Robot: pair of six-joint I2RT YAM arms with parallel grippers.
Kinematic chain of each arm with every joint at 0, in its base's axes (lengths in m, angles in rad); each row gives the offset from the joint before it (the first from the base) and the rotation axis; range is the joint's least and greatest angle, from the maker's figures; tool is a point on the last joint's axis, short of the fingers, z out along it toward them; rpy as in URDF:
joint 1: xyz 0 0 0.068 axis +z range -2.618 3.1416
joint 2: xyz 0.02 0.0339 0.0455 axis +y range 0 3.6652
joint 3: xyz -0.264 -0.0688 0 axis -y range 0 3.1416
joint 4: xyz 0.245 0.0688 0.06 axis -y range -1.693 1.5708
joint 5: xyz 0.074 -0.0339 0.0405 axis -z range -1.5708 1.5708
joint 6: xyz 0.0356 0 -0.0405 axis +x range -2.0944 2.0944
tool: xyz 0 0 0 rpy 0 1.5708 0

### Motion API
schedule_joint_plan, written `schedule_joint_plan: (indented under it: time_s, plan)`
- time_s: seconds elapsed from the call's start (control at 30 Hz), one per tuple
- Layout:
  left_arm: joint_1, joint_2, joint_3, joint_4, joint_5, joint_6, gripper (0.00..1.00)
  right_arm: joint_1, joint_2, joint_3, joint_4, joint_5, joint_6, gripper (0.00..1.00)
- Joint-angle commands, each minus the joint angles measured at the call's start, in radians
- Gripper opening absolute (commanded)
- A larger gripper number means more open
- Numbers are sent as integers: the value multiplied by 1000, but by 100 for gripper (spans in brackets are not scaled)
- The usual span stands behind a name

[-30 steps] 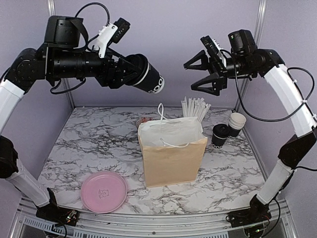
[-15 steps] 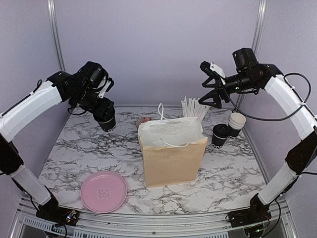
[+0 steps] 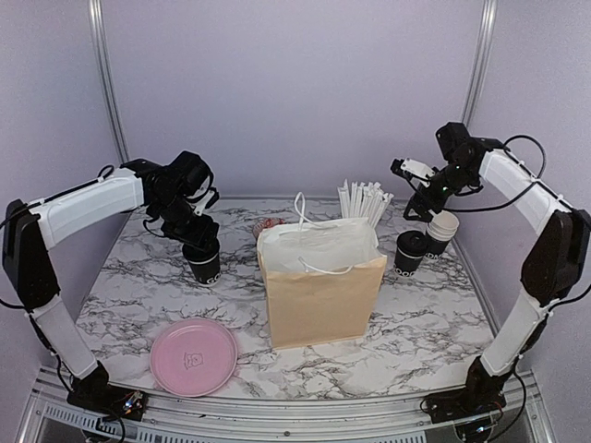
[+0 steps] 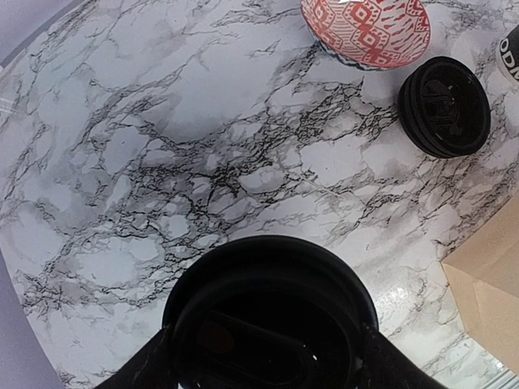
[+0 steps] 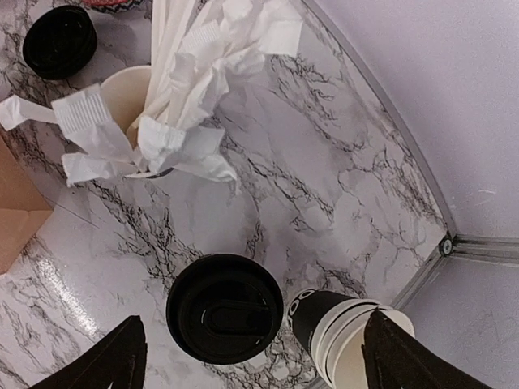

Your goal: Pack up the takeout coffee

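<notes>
White, black-veined marble-look surface (image 3: 138, 295): smooth, glossy. Tall brown paper bag (image 3: 319, 300): matt kraft. Round pink plastic plate (image 3: 194, 356): smooth, satin. Small black paper cup with round black plastic lid (image 4: 272, 320): lid faintly glossy. White paper-wrapped straws (image 5: 186, 121): crinkled, matt.

White marble table (image 3: 138, 295) veined in black and grey; pale lilac walls (image 3: 295, 92). The plate (image 3: 194, 357) is pink with a small line drawing, the paper bag (image 3: 321, 300) tan with white lining. The lidded cup (image 3: 208, 270) is black with white lettering, the stacked cups (image 3: 441, 229) black outside, cream within. The bowl (image 4: 366, 28) shows a red-and-white geometric print; straws (image 3: 365, 200) white
</notes>
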Motion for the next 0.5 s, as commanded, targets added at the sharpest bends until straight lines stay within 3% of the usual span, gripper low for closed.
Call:
schedule_joint_plan:
  time_s: [0.0,0.47]
  plan:
    - [13,46,-21,45,46,9,72,0,32,-14,-32,78,-25,89]
    - [15,57,-59,73,83,31,88,-1,111,53,-119,53,-56,88]
